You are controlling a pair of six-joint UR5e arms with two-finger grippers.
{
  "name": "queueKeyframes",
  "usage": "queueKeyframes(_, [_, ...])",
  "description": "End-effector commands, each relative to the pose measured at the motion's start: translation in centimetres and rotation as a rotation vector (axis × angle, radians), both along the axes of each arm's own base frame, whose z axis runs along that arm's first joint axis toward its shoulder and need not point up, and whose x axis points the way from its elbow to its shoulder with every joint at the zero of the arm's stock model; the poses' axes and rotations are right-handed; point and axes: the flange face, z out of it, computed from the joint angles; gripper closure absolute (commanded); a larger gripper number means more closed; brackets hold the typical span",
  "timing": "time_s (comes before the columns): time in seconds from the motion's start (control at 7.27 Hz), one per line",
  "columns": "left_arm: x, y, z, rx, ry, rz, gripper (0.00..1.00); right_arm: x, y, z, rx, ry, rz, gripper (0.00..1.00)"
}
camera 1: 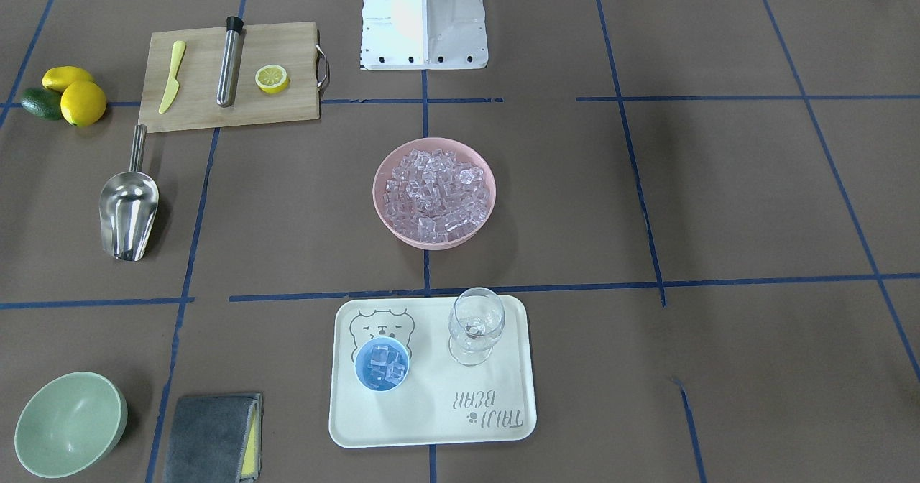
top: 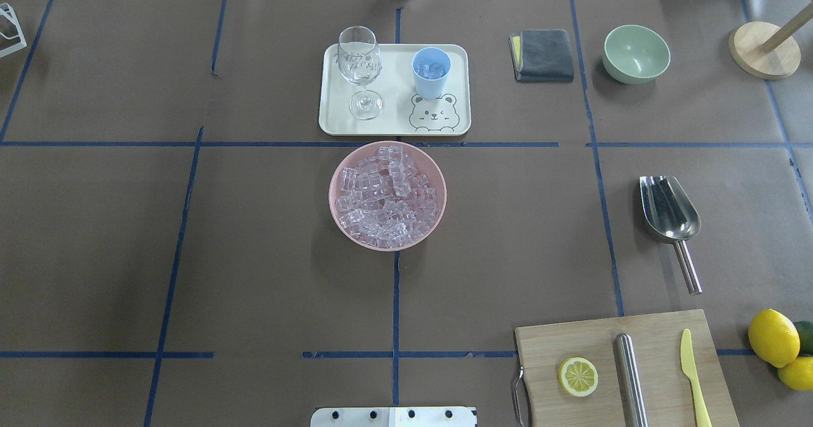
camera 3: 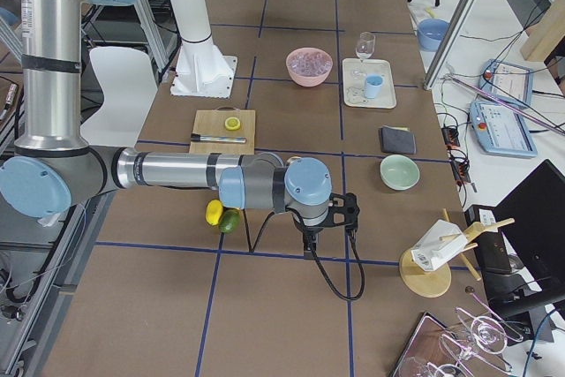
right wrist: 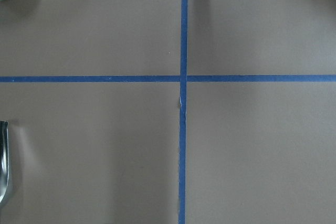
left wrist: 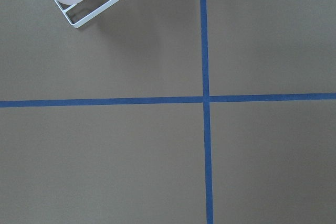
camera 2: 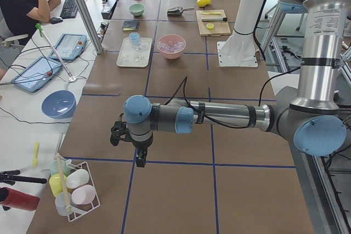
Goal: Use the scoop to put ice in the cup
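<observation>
The ice [camera 1: 435, 192] is heaped in a pink bowl [top: 335, 179] at the table's middle. A few cubes also lie inside the light-blue cup [camera 1: 382, 364], which stands on a cream tray [camera 1: 431, 418] beside a wine glass [camera 1: 474, 325]. The steel scoop [top: 668, 211] lies flat on the table on my right side, empty, handle toward me. Its edge shows in the right wrist view as the scoop [right wrist: 2, 166]. My left gripper [camera 2: 141, 159] hangs far off at the table's left end and my right gripper [camera 3: 309, 242] at the right end. I cannot tell whether either is open or shut.
A cutting board [top: 625, 370] holds a lemon half, a steel cylinder and a yellow knife; whole lemons [top: 773, 338] lie beside it. A green bowl [top: 636, 53], a grey cloth [top: 543, 55] and a wooden stand [top: 764, 50] sit at the far right. A person sits at the side desk [camera 2: 24, 1].
</observation>
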Motion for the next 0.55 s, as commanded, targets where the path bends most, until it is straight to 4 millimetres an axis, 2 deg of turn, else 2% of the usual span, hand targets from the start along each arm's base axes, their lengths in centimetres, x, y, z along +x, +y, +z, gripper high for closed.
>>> queueKeyframes(0.0, [0.01,-0.08,0.01,-0.001,0.000,-0.001,0.00,-0.04,-0.24,-0.21,0.007,-0.004,-0.001,0.00])
queueKeyframes(0.41, [0.01,-0.14,0.01,-0.001,0.000,-0.001,0.00,-0.01,-0.53,-0.24,0.010,-0.004,0.000,0.00])
